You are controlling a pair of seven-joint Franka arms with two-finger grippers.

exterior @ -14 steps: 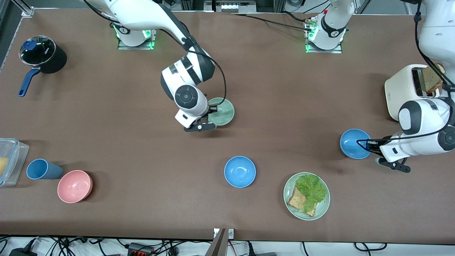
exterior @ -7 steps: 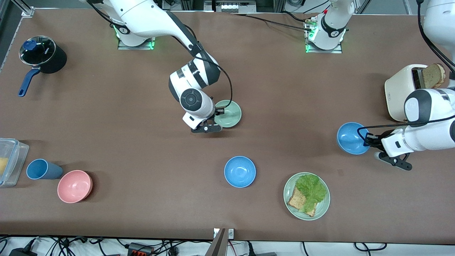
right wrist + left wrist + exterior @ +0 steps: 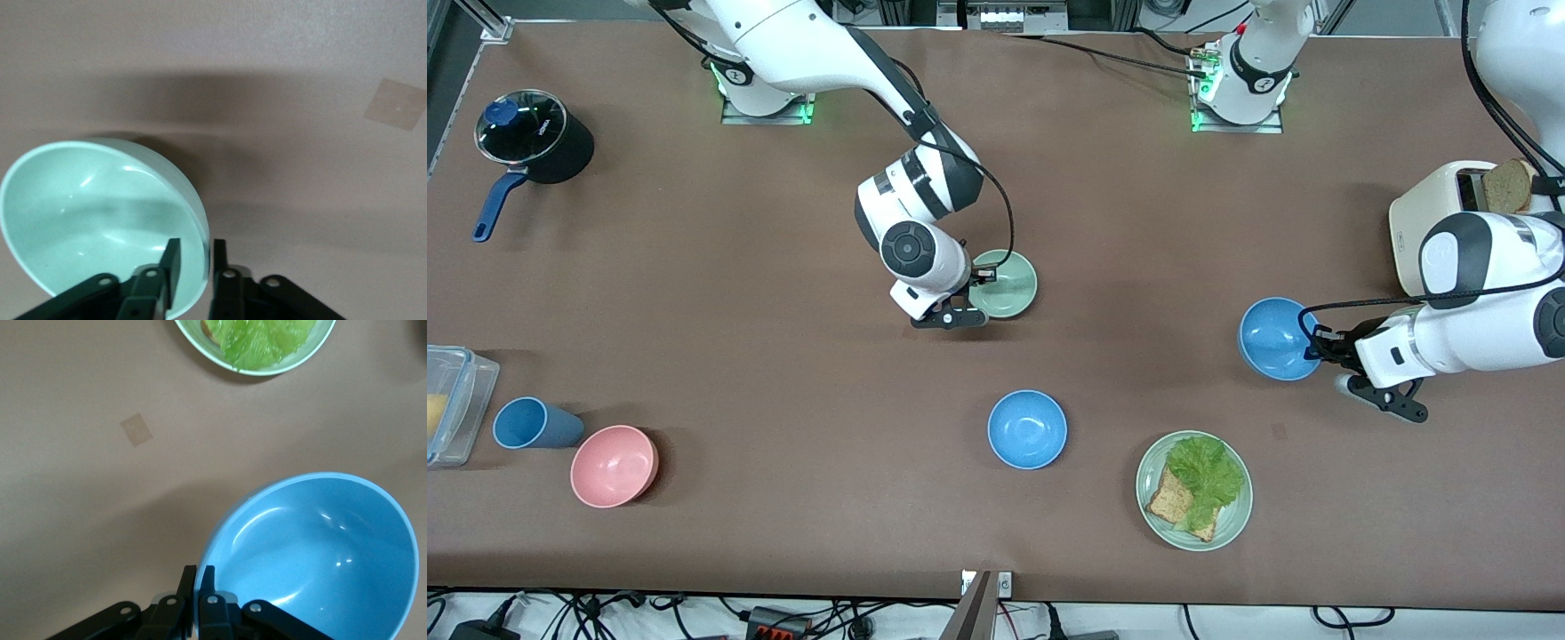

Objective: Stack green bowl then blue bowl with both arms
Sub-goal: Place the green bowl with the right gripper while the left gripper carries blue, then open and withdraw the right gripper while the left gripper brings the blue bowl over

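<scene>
My right gripper (image 3: 974, 284) is opening on the rim of the pale green bowl (image 3: 1007, 283) and lets it go at the middle of the table. In the right wrist view one finger is inside the green bowl (image 3: 93, 213) and one outside, at the gripper (image 3: 195, 257). My left gripper (image 3: 1313, 345) is shut on the rim of a blue bowl (image 3: 1272, 338) and holds it off the table near the toaster. The left wrist view shows this blue bowl (image 3: 320, 553) in the gripper (image 3: 199, 577). A second blue bowl (image 3: 1027, 429) sits on the table, nearer the camera.
A green plate with lettuce and toast (image 3: 1149, 498) lies near the front edge and shows in the left wrist view (image 3: 193, 335). A white toaster (image 3: 1436, 222) stands at the left arm's end. A pink bowl (image 3: 614, 465), blue cup (image 3: 534, 423), clear container (image 3: 454, 400) and black pot (image 3: 538, 138) are at the right arm's end.
My right gripper has carried the green bowl toward the left arm's end. My left gripper has carried the blue bowl toward the table's middle, away from the toaster.
</scene>
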